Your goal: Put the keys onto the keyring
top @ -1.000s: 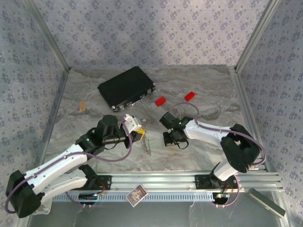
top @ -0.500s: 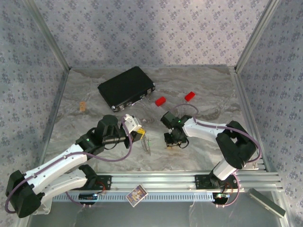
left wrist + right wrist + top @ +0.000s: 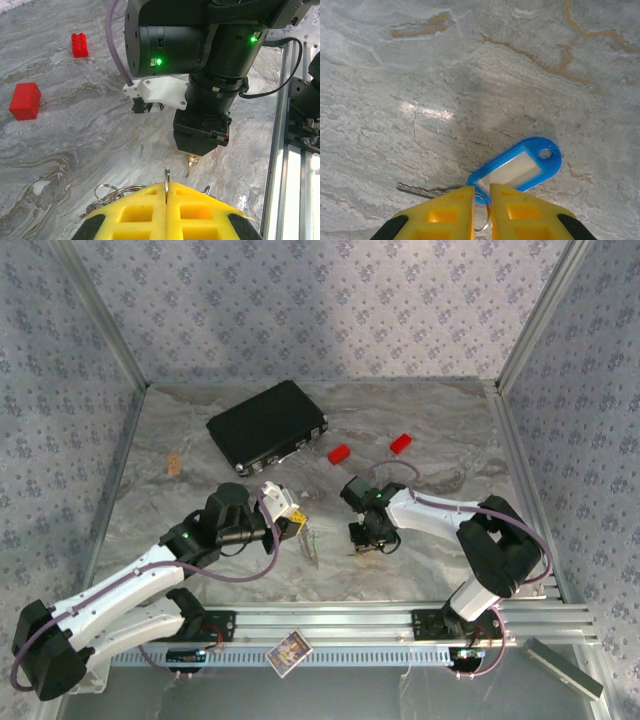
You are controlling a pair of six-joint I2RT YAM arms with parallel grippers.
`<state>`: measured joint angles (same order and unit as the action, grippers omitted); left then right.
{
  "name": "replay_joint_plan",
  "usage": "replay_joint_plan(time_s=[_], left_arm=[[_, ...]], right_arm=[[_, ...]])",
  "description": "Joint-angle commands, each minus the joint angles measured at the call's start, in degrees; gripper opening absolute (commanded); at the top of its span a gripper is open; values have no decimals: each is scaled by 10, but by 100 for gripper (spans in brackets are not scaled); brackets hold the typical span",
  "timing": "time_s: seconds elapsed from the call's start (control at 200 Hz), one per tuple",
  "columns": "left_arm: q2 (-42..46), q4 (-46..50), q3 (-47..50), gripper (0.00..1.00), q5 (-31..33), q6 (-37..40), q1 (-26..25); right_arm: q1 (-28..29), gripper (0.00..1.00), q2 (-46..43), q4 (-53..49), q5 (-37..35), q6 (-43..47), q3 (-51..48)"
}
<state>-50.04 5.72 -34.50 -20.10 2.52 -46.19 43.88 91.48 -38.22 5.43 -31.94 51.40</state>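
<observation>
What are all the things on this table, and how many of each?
Case: one, black, far left of the table.
Blocks: two, red, right of the case.
Tan piece: one, left of the case; too small to identify.
Card: one, multicoloured, on the near metal rail.
Key: one, silvery, flat on the table.
Tag: one, blue with a pale window, beside the key.
Small ring: one, silvery, between yellow fingers.
Keyring: silvery wire loops, count unclear.
Left gripper: yellow fingers shut on the keyring.
Right gripper: yellow fingers part open around the small ring.
</observation>
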Motion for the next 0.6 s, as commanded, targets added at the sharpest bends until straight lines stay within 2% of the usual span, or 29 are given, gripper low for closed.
replay_joint_plan(time_s=[0.0,0.1,0.225,0.295,0.595], left_arm=[[3,-30,-3,0,-6,10,-1],[3,-30,-3,0,-6,11,-1],[4,-30,-4,0,-6,11,-1],[3,-30,-4,0,-6,11,-1],[5,-30,-3,0,-8,10,-1]], right_arm=[[-2,16,-12,-20,9,3,16],[-3,20,-24,-29,8,-3,19],[-5,37,-54,-44,-2,-28,13],[-8,41,-72,-47,-7,-57,3],[-8,42,-97,24,49,-175,-71]])
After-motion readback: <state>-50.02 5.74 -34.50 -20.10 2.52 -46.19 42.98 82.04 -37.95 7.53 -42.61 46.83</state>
